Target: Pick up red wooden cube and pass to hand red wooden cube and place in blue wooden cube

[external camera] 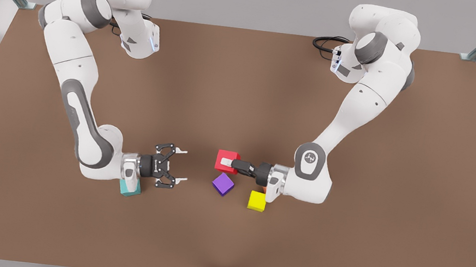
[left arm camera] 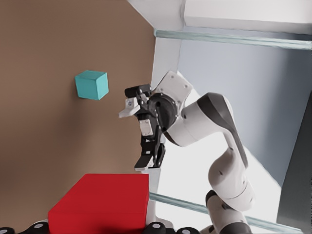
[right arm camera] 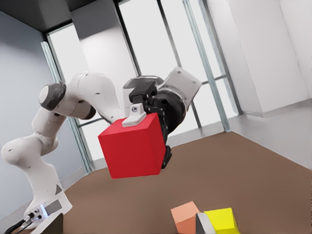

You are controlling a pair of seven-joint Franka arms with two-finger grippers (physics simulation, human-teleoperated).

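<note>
The red wooden cube (external camera: 234,156) hangs above the table near the middle, and my left gripper (external camera: 227,163) is shut on it, reaching in from the front view's right. The left wrist view has this cube (left arm camera: 102,200) close up. It also appears in the right wrist view (right arm camera: 134,146), with one white finger pad (right arm camera: 134,116) on its upper face. My right gripper (external camera: 183,166), the hand, stands open facing the cube across a small gap; it is farther off in the left wrist view (left arm camera: 134,139). The blue wooden cube (external camera: 130,189) (left arm camera: 91,85) rests on the table, partly under the right wrist.
A purple cube (external camera: 223,184) lies just below the held cube. A yellow cube (external camera: 257,201) (right arm camera: 222,219) and a salmon cube (right arm camera: 185,217) sit under the left wrist. The brown table (external camera: 341,260) spreads wide around them, with metal posts at its corners.
</note>
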